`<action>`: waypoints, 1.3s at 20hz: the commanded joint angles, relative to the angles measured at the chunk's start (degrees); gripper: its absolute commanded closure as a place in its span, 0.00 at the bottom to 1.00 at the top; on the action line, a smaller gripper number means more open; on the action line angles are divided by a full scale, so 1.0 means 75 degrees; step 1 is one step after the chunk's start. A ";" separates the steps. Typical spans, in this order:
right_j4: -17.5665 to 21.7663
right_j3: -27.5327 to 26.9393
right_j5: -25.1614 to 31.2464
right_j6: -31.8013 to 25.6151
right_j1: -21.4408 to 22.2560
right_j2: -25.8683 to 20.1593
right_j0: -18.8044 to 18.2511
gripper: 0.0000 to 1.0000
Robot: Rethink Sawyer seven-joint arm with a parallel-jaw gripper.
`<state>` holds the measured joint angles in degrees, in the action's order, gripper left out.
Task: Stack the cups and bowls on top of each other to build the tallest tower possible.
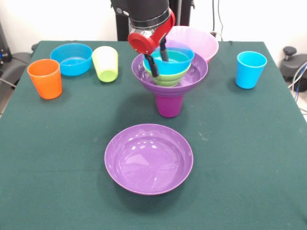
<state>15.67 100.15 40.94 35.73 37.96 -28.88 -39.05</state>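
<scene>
Robotics lab: cloth-covered table point(249, 158), cables point(300, 76)

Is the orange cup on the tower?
No, the orange cup stands alone on the table's left side, well apart from the tower.

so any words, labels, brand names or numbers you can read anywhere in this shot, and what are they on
None. No readable text shows anywhere in the front view.
The cups, such as the orange cup and light blue cup, are plain.
The bowls, including the wide purple bowl in front and those in the tower, carry no markings.
The gripper and its red disc show no legible label.
</scene>
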 commanded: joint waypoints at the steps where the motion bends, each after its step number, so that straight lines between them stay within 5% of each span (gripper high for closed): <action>1: -0.0068 -0.0139 -0.0394 0.0983 -0.0433 -0.0254 0.0111 0.00; 15: -0.0007 -0.0192 -0.0258 0.0986 -0.0282 -0.0177 0.0181 0.00; 26: -0.0476 -0.0562 0.1461 0.0894 0.0374 -0.0175 0.0343 0.00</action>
<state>14.19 100.02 43.24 35.73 39.60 -28.91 -38.84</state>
